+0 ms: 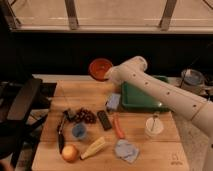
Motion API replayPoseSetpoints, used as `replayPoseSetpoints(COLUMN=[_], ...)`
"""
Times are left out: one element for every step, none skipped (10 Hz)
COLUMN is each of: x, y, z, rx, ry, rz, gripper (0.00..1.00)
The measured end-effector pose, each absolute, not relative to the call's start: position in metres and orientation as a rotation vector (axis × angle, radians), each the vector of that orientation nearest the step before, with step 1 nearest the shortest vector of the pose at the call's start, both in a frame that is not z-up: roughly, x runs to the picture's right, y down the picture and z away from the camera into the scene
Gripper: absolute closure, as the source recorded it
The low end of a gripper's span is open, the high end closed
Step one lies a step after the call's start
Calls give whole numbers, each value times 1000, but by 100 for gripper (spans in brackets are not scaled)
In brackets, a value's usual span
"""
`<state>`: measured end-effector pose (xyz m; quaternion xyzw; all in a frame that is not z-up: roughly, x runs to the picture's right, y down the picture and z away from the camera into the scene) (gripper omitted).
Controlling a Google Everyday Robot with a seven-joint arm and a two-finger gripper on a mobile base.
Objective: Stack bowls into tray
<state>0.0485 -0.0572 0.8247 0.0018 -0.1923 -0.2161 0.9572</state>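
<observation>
Above the far edge of the desk (pixel 162 150), the gripper (pixel 108 75) is clamping its fingers on the right rim of the orange-red bowl (pixel 99 68) and holding it clear of the wood. The bowl is tilting so that its hollow is facing the near side. Behind the gripper, the white arm (pixel 160 92) is stretching off to the right and crossing over the far part of the green tray (pixel 136 100). The tray is lying on the desk's right half, to the right of the bowl and nearer than it, with nothing showing in the part of it that is in view.

Just left of the tray a pale blue packet (pixel 113 101) is lying flat. Nearer, a black bar (pixel 104 120), a carrot (pixel 118 127) and a bunch of dark grapes (pixel 86 116) are sitting mid-desk. A small blue cup (pixel 78 131), an apple (pixel 70 152), a corn cob (pixel 94 147) and a blue cloth (pixel 125 150) are lining the near edge, and a clear plastic cup (pixel 153 126) is standing near the tray's near right corner.
</observation>
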Motion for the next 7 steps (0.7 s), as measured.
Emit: replayPoseSetpoints(x=[73,93,98,96,94,97,97], y=[-57,-56,-55,-55,-55,-55,-55], z=[821,818,818,818,818,818,819], rx=[-3,-8,-11,-11,-13,-11,-13], ry=[-376,-372,-373,-375,-380,-375,-372], rz=[-411,-397,-393,-395,-394,-394,-396], gripper=[84,84,84,84,84,84,84])
